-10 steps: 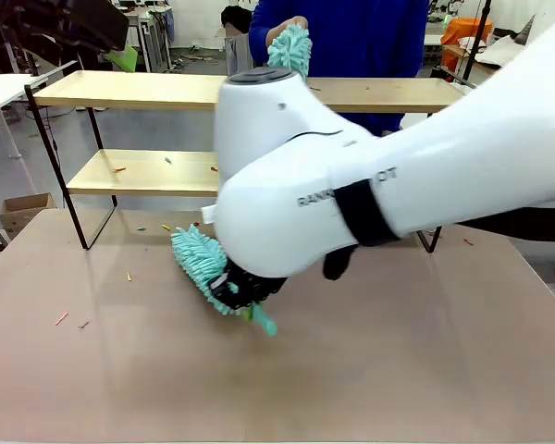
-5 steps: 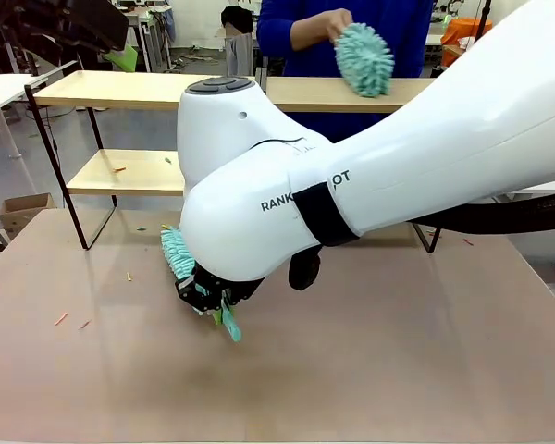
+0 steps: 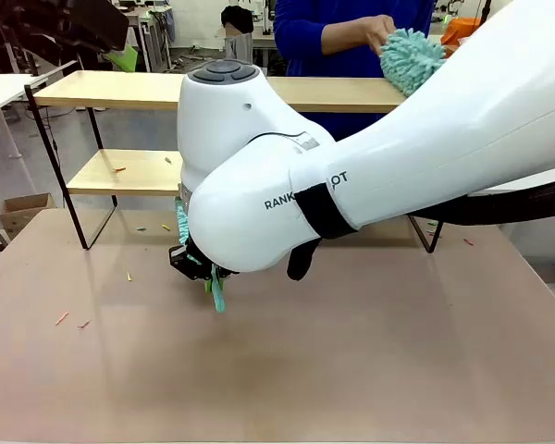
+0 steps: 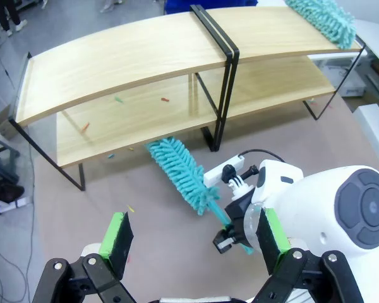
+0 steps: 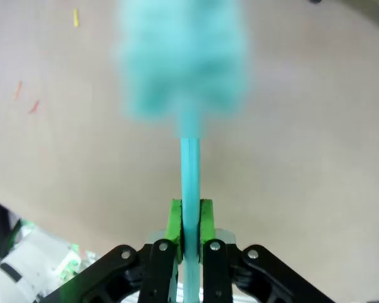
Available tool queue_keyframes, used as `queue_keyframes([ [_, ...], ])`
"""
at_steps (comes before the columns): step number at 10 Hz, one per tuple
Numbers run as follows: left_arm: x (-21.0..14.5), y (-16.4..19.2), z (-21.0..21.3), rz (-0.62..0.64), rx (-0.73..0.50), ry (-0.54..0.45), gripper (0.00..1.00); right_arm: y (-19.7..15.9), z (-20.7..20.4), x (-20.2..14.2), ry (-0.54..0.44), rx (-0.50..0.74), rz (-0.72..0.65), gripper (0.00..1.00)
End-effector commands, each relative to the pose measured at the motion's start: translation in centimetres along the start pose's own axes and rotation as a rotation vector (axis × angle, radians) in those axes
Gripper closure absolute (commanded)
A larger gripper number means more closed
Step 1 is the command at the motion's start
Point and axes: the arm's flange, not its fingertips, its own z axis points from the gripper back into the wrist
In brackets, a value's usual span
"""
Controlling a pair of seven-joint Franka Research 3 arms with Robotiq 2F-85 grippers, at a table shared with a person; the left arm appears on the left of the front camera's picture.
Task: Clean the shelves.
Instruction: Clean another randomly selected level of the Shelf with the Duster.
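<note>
brownish-grey tabletop (image 3: 398, 370), lower half of the front view, a few table scraps (image 3: 69, 319) at lower left. item: shelves (image 3: 111, 90), two long light boards in a black frame, running across the upper part of the frame at the table's far side; shelf scraps (image 4: 117, 99) lie on the lower board, left of the central upright. item: my right gripper (image 5: 189, 218), green pads pressed together on the thin handle of my teal duster (image 4: 180, 173), nothing else held. item: my left gripper (image 4: 192, 243), fingers spread wide, empty, high above the table at the bottom of its own view. item: person's hand (image 3: 379, 32), upper right, on a second duster (image 3: 412, 57) resting on the top board. relation of note: my duster's long axis runs diagonally from the right gripper up and left in the left wrist view, its fluffy tip right at the lower board's front edge; whether it touches i cannot tell. the scraps lie beyond the tip, farther along that board. judgement: the right arm is nearer; the next sweep calls for pushing the head in over the lower board and drawing it along the board's length.
</note>
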Motion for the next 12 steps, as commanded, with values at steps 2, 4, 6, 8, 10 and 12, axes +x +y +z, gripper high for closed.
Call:
queue_keyframes([
  [2,0.0,0.1,0.1,0.003,0.002,0.000,0.00,1.6,-1.9,3.1,-0.014,-0.066,-0.070,0.87],
  [4,0.0,0.1,0.1,0.003,0.002,0.000,0.00,1.4,-2.8,5.3,-0.034,-0.106,-0.095,0.87],
  [6,0.0,0.1,0.1,0.003,0.002,0.000,0.00,1.5,-3.6,6.8,0.003,-0.113,-0.088,0.87],
  [8,0.0,0.1,0.1,0.003,0.002,0.000,0.00,1.8,-4.4,7.6,0.056,-0.085,-0.059,0.87],
  [10,0.0,0.1,0.1,0.003,0.002,0.000,0.00,2.1,-4.4,7.6,0.065,-0.042,-0.028,0.87],
  [12,0.0,0.1,0.1,0.003,0.002,0.000,0.00,2.7,-5.9,7.4,0.120,0.037,0.028,0.87],
])
